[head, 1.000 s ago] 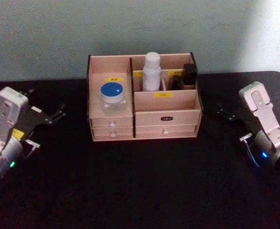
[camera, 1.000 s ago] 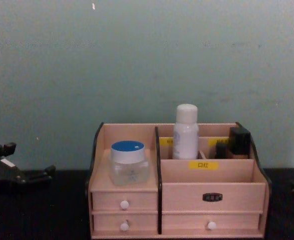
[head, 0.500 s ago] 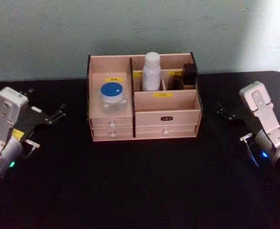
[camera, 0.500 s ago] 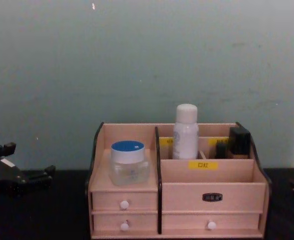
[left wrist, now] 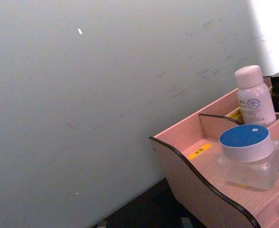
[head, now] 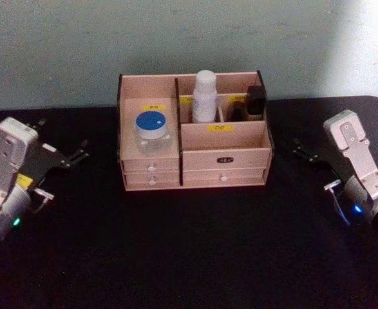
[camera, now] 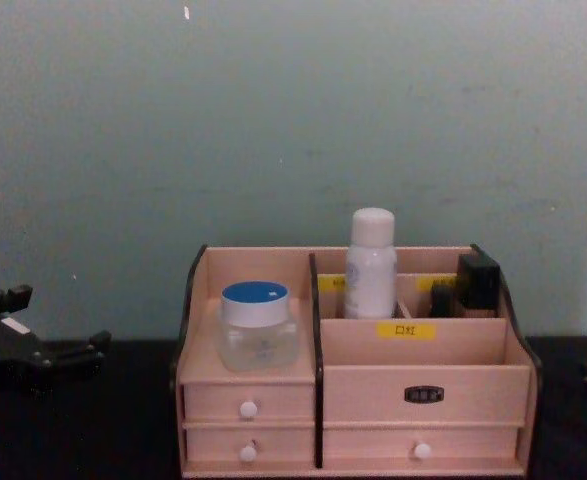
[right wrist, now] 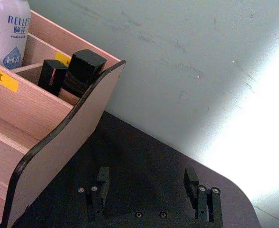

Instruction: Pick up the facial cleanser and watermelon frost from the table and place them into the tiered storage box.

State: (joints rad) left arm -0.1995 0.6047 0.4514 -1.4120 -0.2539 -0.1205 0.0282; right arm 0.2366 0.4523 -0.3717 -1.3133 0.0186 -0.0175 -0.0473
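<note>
With the tiered storage box (head: 194, 138) already loaded, both empty — left gripper (head: 73, 156) and right gripper (head: 302, 153) spread wide — should simply retract clear.

Blue-lidded clear jar (head: 153, 131), black table (head: 189, 244)

The wooden organiser (right wrist: 44, 128) is running off the right wrist view's edge; its yellow labels (head: 219, 128) are showing print too small to read in the head view.
</note>
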